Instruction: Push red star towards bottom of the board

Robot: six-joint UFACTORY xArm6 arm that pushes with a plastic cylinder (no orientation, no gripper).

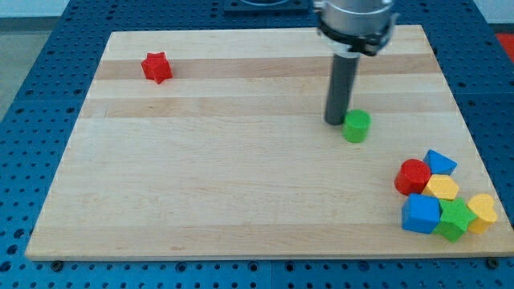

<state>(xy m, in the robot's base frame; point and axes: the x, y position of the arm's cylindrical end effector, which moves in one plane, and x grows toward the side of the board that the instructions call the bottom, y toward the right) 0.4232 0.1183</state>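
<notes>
The red star lies near the top left corner of the wooden board. My tip rests on the board far to the star's right, in the upper right part, just left of a green round block and almost touching it. The dark rod rises from the tip to the arm's head at the view's top.
A tight cluster sits at the bottom right corner: a red round block, a blue block, a yellow block, a blue cube, a green star and a yellow heart.
</notes>
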